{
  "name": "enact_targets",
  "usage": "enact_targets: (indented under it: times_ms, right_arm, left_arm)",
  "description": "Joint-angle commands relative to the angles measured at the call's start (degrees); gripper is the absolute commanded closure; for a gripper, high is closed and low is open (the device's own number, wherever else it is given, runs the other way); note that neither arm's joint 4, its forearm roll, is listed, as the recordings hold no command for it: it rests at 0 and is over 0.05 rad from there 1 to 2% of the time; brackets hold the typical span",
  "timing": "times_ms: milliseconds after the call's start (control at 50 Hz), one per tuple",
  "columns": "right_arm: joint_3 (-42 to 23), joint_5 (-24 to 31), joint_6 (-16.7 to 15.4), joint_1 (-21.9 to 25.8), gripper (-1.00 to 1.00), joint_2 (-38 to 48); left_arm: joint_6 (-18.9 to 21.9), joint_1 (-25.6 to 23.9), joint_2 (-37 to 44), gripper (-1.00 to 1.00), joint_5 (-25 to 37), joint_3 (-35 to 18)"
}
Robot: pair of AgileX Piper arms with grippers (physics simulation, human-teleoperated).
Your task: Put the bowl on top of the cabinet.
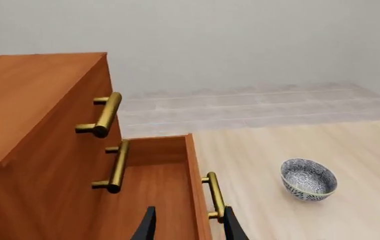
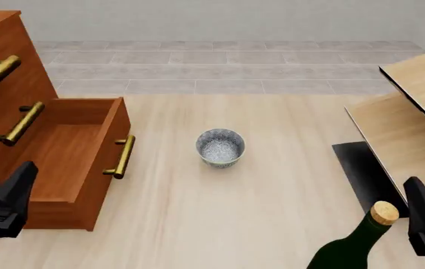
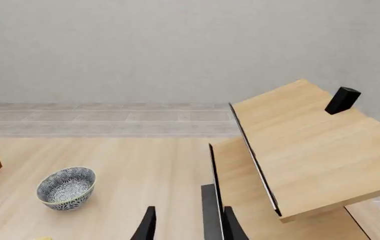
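Observation:
The bowl (image 2: pixel 220 147) stands upright on the pale tabletop, white with a fine blue-grey pattern, right of the cabinet (image 2: pixel 6 73); it also shows in both wrist views, bowl (image 1: pixel 309 179) and bowl (image 3: pixel 66 187). The reddish-brown cabinet (image 1: pixel 36 100) has brass bar handles, and its lowest drawer (image 2: pixel 70 151) is pulled out. My left gripper (image 1: pixel 190 227) is open and empty, near the open drawer's front; one of its fingers (image 2: pixel 14 188) shows at the front view's left edge. My right gripper (image 3: pixel 188 225) is open and empty, at the near right, well away from the bowl.
A dark green wine bottle (image 2: pixel 354 244) with a cork stands near the front edge beside my right gripper. Pale wood panelled furniture (image 2: pixel 410 117) with black edges fills the right side, its door panel (image 3: pixel 243 200) close to my right fingers. A grey tiled floor lies beyond the table.

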Motion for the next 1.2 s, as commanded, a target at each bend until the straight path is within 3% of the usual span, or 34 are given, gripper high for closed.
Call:
enact_targets:
  times_ms: [20, 80, 100, 420, 460, 480, 560, 580, 660, 700, 780, 820, 920, 960, 980, 1100, 1200]
  right_arm:
    - [0.0, 0.0, 0.0, 0.01, -1.0, 0.0]
    - [0.0, 0.0, 0.0, -0.01, -1.0, 0.01]
    - [0.0, 0.0, 0.0, 0.0, -1.0, 0.0]
    - [0.0, 0.0, 0.0, 0.0, -1.0, 0.01]
    - [0.0, 0.0, 0.0, 0.01, -1.0, 0.0]
    - [0.0, 0.0, -0.01, 0.0, -1.0, 0.01]
    - [0.0, 0.0, 0.0, 0.0, -1.0, 0.0]
    - [0.0, 0.0, -0.01, 0.01, -1.0, -0.01]
    - [0.0, 0.0, -0.01, -0.01, -1.0, 0.0]
    - [0.0, 0.0, 0.02, -0.02, -1.0, 0.0]
    - [0.0, 0.0, 0.0, 0.01, -1.0, -0.01]
    - [0.0, 0.0, 0.01, 0.01, -1.0, 0.0]
    - [0.0, 0.0, -0.01, 0.0, -1.0, 0.01]
    - [0.0, 0.0, 0.01, 0.0, -1.0, 0.0]
    - [0.0, 0.0, -0.01, 0.0, -1.0, 0.01]
    - [0.0, 0.0, 0.01, 0.01, -1.0, 0.0]
    - [0.0, 0.0, 0.0, 0.0, -1.0, 0.0]
  left_arm:
    - [-1.15, -4.3, 9.53, -1.0, -0.67, -5.19]
    - [-1.36, -5.99, 11.68, -1.0, -0.5, -6.81]
    - [-3.94, -6.61, 15.55, -1.0, -0.9, -7.79]
    - [-3.43, -13.8, 25.1, -1.0, 0.73, -15.68]
    - [-0.84, -14.33, 24.94, -1.0, 0.32, -15.74]
    - [-2.27, -14.2, 27.36, -1.0, 0.27, -16.27]
    - [-1.3, -15.66, 29.87, -1.0, 0.11, -16.8]
    - [-3.19, -16.06, 31.81, -1.0, 0.71, -17.5]
    - [-1.2, -16.8, 35.56, -1.0, 0.91, -18.65]
    - [-3.37, -18.23, 36.58, -1.0, 1.76, -19.75]
    - [-3.75, -18.48, 39.74, -1.0, 3.33, -22.23]
    - [-2.07, -18.48, 38.79, -1.0, 3.37, -22.57]
    - [-2.29, -18.91, 39.77, -1.0, 4.07, -23.74]
    - [-3.09, -19.8, 41.61, -1.0, 4.66, -25.13]
    - [-5.47, -20.26, 43.13, -1.0, 5.62, -25.99]
    - [-1.9, -21.38, 43.31, -1.0, 5.27, -26.35]
    - [-2.47, -21.86, 44.88, -1.0, 5.19, -26.83]
